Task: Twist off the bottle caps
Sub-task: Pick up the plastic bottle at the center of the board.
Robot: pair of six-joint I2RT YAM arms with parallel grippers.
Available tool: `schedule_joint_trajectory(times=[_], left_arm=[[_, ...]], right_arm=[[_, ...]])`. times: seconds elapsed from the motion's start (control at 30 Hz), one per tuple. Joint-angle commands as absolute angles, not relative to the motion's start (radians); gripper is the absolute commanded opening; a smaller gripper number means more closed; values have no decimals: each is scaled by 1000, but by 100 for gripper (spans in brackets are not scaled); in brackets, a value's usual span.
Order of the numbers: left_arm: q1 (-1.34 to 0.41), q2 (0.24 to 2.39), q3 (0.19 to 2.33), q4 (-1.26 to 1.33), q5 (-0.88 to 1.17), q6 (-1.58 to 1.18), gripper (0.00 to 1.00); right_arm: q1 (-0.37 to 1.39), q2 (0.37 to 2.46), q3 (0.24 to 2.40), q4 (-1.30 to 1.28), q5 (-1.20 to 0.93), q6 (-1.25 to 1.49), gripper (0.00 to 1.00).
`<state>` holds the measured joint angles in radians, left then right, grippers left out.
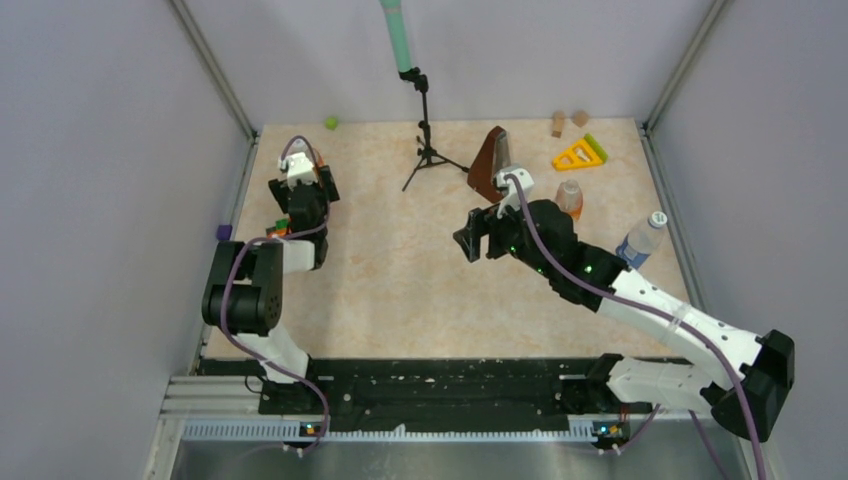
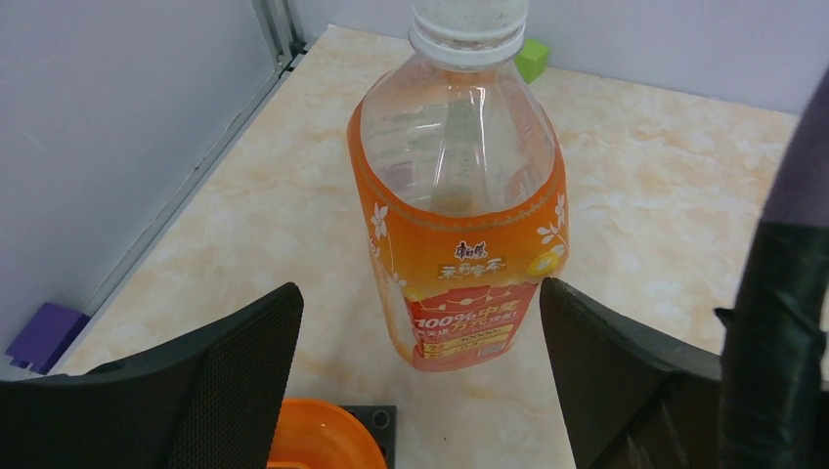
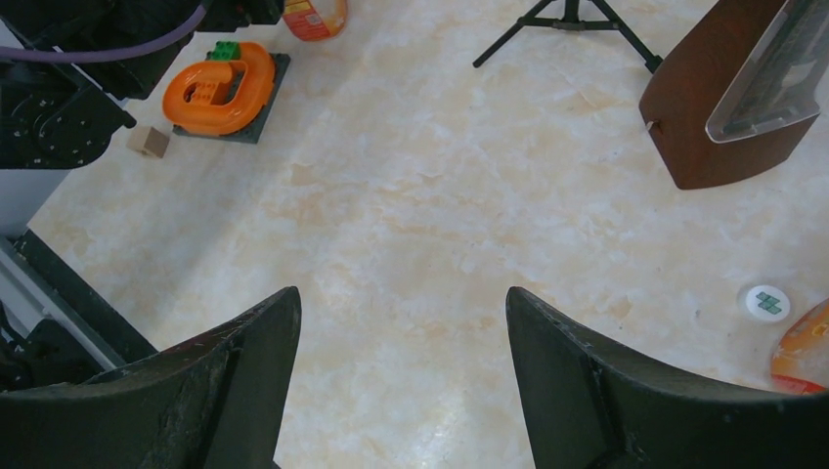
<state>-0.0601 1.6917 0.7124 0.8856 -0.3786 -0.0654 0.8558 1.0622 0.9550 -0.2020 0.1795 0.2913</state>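
My left claw stands spread wide, one dark finger on either side of the slim orange bottle; that bottle stands upright on the table with its white cap seated on the neck; my left finger is plainly clear of the label, but the other lies so close to the bottle's edge that I cannot tell whether it touches; only this wrist view shows the cap and label, since from above my own wrist hides most of the bottle; the overhead view gives instead the wider layout: my left arm is at the far left of the table, my right arm reaches toward the middle, the squat orange bottle stands just beside the brown metronome, and the clear bottle with its blue label stands near the right edge, its cap on top; my right claw is spread too, with nothing but bare table between the fingers; its wrist view alone shows a loose white cap lying flat on the table, just beside the squat bottle's orange side cut off at the corner; it also shows an orange ring toy on a dark base and a small wooden block near my left arm.
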Motion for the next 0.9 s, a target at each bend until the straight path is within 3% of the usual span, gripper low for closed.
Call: schedule_joint_trajectory(times=[0.0,0.4,0.73,0.87], left_arm=[[-51,1710,751,1029,-376,-43,92],[-54,1735,813,934,-404,-102,98],[-55,1768,821,924,-442,-62,83],[-55,1767,806,931,-440,-54,71]], right_arm=[[868,1074,966,-155,150,278,75],[868,1098,971,-151,145,278,76],[869,1104,966,-149,142,271,76],[868,1106,962,-145,141,269,76]])
